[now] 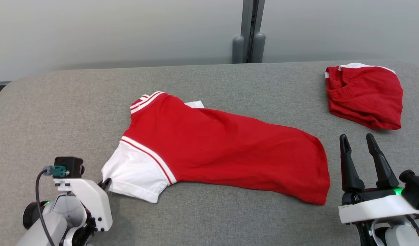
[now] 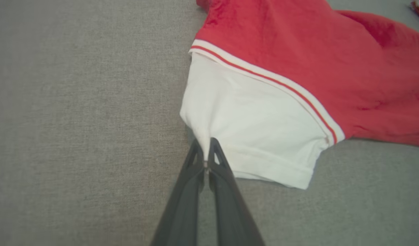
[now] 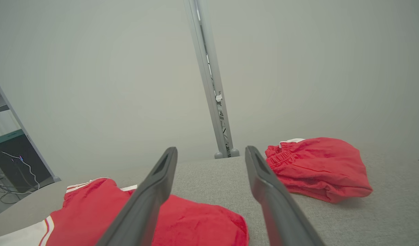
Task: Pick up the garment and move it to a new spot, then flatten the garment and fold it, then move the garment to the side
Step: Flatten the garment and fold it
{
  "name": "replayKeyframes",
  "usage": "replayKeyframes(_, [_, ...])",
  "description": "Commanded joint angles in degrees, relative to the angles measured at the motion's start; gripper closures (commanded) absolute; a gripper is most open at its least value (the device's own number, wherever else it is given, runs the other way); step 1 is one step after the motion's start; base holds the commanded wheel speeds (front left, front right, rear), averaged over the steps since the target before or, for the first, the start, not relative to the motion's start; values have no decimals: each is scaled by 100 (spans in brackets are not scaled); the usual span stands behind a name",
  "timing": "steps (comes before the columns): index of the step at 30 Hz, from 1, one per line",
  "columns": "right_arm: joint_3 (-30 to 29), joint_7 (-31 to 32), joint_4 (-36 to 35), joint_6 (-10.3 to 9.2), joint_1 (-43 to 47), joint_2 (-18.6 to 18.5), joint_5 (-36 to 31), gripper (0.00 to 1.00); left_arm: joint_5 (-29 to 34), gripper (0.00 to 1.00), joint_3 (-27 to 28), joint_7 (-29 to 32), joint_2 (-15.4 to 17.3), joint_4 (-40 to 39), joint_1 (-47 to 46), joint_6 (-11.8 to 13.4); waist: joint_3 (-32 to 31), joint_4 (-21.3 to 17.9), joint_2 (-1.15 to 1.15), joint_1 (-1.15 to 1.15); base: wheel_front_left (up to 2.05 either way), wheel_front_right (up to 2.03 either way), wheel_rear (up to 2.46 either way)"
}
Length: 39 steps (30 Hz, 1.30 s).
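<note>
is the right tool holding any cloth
No, the right tool is open and empty.

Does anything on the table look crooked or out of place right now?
The red shirt lies slanted across the grey table, rumpled, with a white corner poking out behind its collar. The left gripper is pinched on the edge of the white sleeve. A second red garment sits bunched at the far right.

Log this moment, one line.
left pincer: shut on shirt sleeve edge | right pincer: open, clear of shirt | shirt: spread on table | red shorts: far right
</note>
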Motion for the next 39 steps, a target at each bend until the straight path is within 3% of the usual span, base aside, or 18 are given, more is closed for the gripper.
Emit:
replayKeyframes(1, [-27, -17, 27, 2, 7, -46, -6, 0, -49, 100, 74, 35, 123, -221, 192, 160, 7, 7, 0, 0, 0, 0, 0])
replayKeyframes(10, [-44, -17, 76, 2, -18, -80, 49, 0, -248, 100, 362, 339, 639, -1710, 1314, 1047, 72, -38, 0, 0, 0, 0, 0])
replayKeyframes(20, [-67, -17, 97, 2, -17, -114, 67, 0, -290, 100, 426, 469, 789, -2335, 1806, 1480, 68, -73, 0, 0, 0, 0, 0])
replayKeyframes(21, [-70, -17, 99, 2, -17, -120, 63, 0, -268, 73, 437, 446, 790, -2403, 1797, 1517, 63, -74, 0, 0, 0, 0, 0])
replayKeyframes(22, [-67, -17, 103, 2, -23, -124, 61, 0, -233, 12, 442, 421, 798, -2457, 1798, 1536, 57, -75, 0, 0, 0, 0, 0])
replayKeyframes(23, [-63, -17, 106, 2, -32, -125, 58, 0, -198, 0, 446, 398, 805, -2504, 1795, 1575, 49, -78, 0, 0, 0, 0, 0])
replayKeyframes(33, [-66, -17, 19, 2, -64, -256, -24, 0, 230, 0, 630, -198, 882, -3080, 1769, 1925, -75, -107, 0, 0, 0, 0, 0])
replayKeyframes(39, [-14, -17, -34, 2, -10, -360, -48, 0, 543, 0, 645, -966, 702, -3079, 1639, 1791, -165, -130, 0, 0, 0, 0, 0])
